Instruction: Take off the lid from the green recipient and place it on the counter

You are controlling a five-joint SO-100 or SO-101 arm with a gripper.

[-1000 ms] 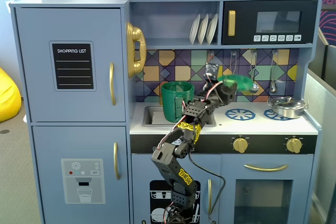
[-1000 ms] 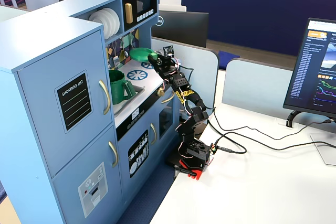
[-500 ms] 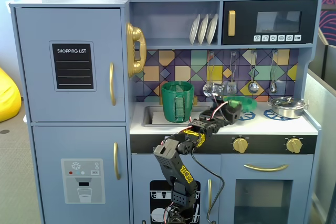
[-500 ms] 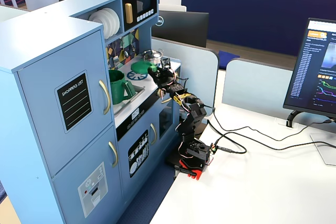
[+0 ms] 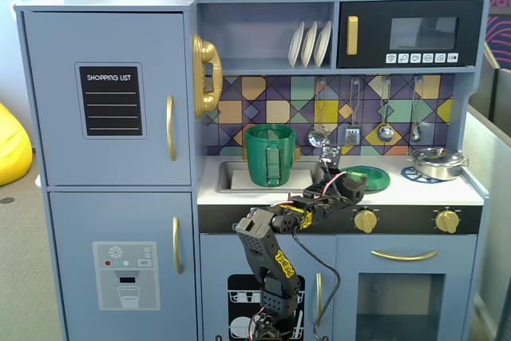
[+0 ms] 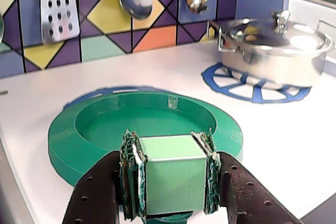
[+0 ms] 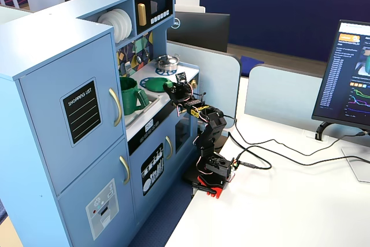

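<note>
Wrist view shows the tool (image 6: 173, 182) closed on a pale green square tab between two dark perforated fingers (image 6: 97, 198) lined with green padding. That tab belongs to the lid (image 6: 68, 135), a round green plastic disc with a raised rim and shallow dished centre, lying flat on the smooth white tabletop (image 6: 157, 72) over a blue printed burner ring. A shiny silver metal pot (image 6: 273, 51) with its own lid sits on a second blue ring to the right, well apart. Steel utensils hang against a colourful diamond-patterned backsplash (image 6: 157, 24). In a fixed view, the green recipient (image 5: 270, 155), tall and slightly tapered with a lighter strap handle, stands uncovered in the recessed sink (image 5: 231, 177), left of the lid.
</note>
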